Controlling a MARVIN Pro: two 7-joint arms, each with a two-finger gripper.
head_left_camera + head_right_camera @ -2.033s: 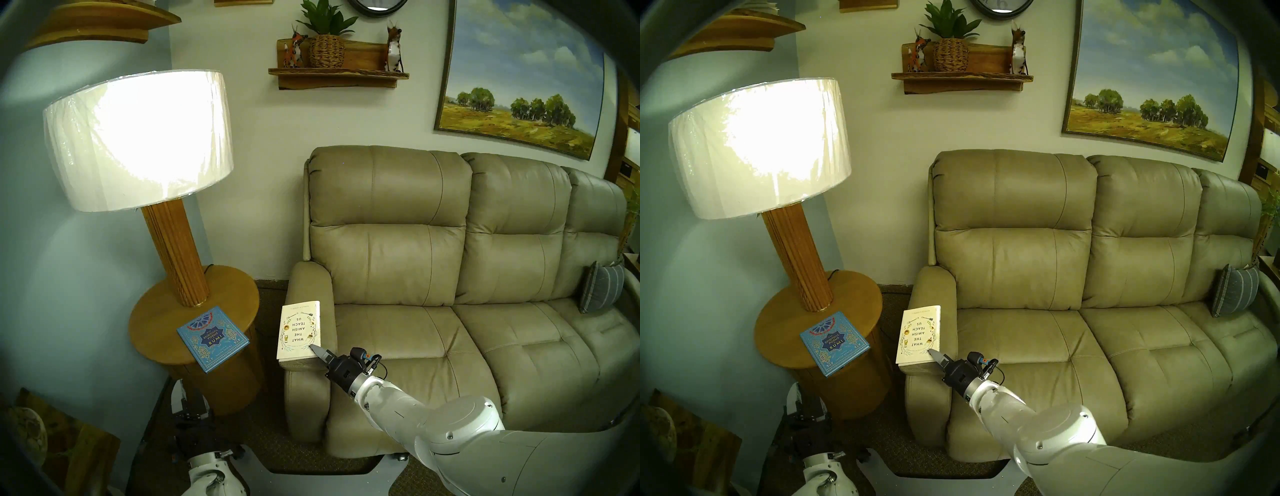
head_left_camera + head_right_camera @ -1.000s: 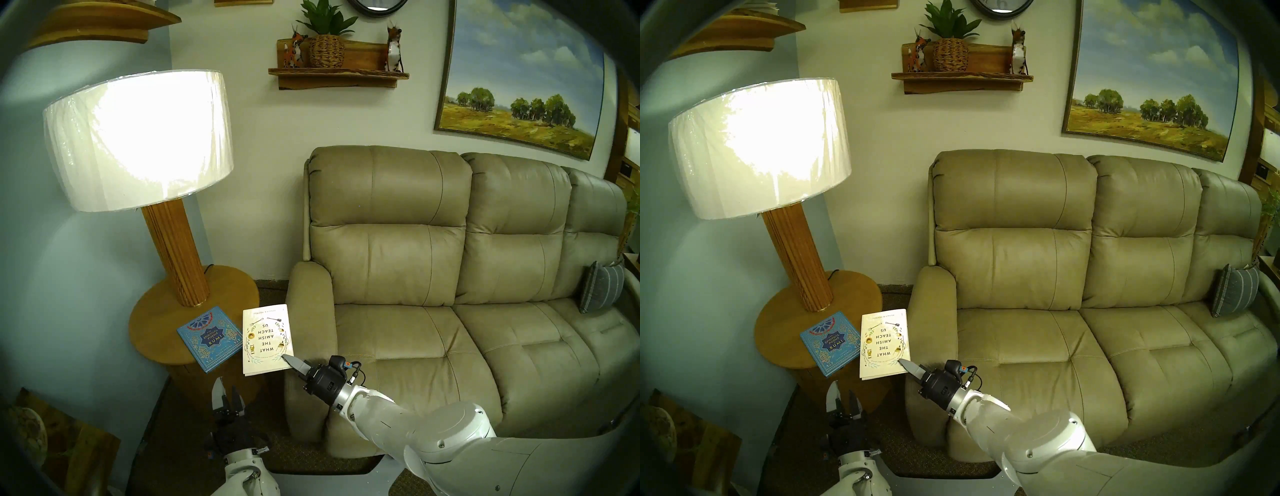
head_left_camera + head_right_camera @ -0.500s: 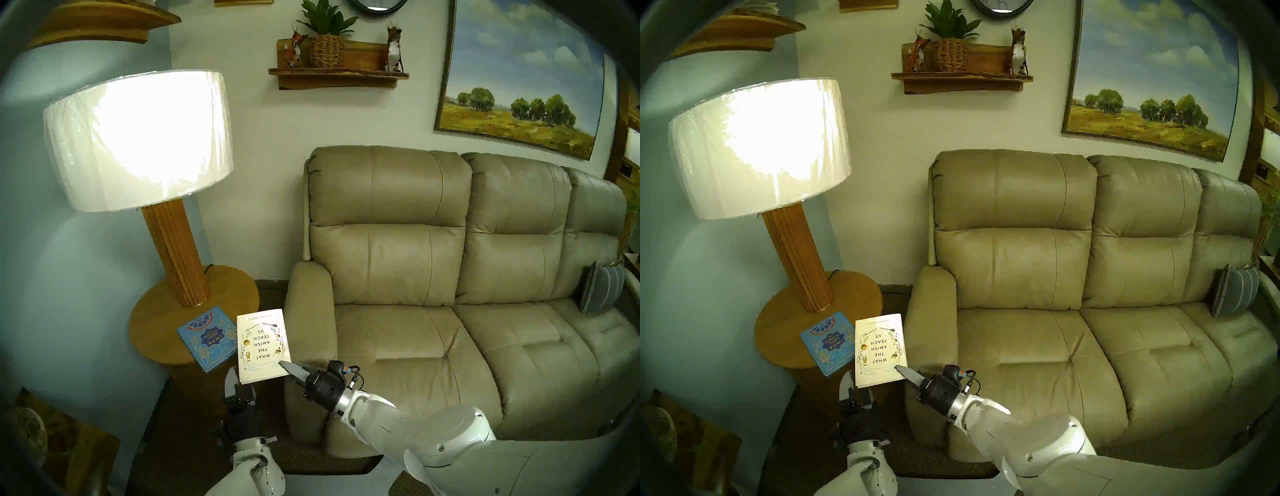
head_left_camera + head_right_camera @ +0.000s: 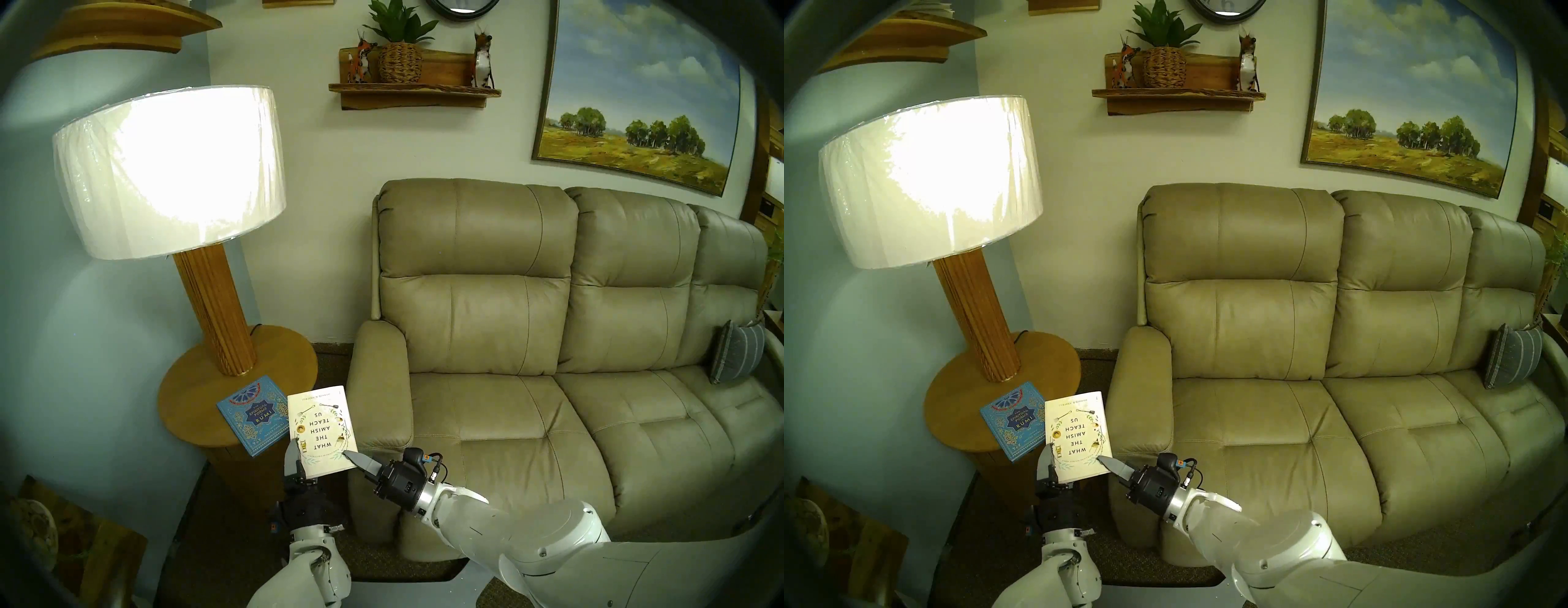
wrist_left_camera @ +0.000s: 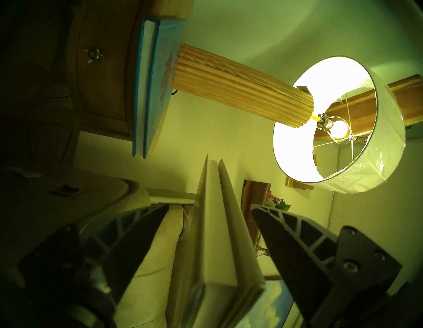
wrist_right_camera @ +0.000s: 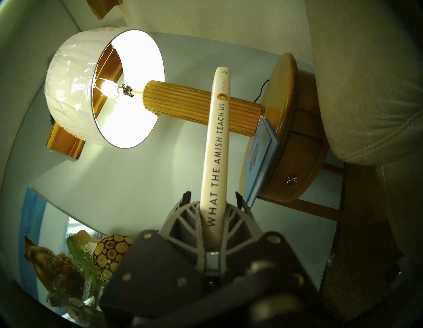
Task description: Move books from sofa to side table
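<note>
The cream-white book point(image 4: 321, 429) hangs level in the air between the sofa's point(image 4: 509, 382) left armrest and the side table point(image 4: 191, 382). Its far left corner overlaps the turquoise-blue book point(image 4: 254, 414), which lies on the table's front edge. My right gripper point(image 4: 350, 456) is shut on the cream book's near right corner. The right wrist view shows the spine point(image 6: 216, 146) clamped in that gripper point(image 6: 212, 197). My left gripper point(image 4: 297, 460) is open, one finger above and one below the book's near left edge point(image 5: 215, 229). The left wrist view shows gaps on both sides.
A lit lamp with a wide white shade point(image 4: 169, 170) on a thick ribbed wooden post point(image 4: 220, 314) fills the back of the table. A striped cushion point(image 4: 736, 352) leans at the sofa's far right. Carpet point(image 4: 331, 361) shows between table and armrest.
My right gripper has carried the cream book off the armrest, leftward and slightly toward me. My left gripper has moved rightward, and its open fingers now straddle the book's near edge.
</note>
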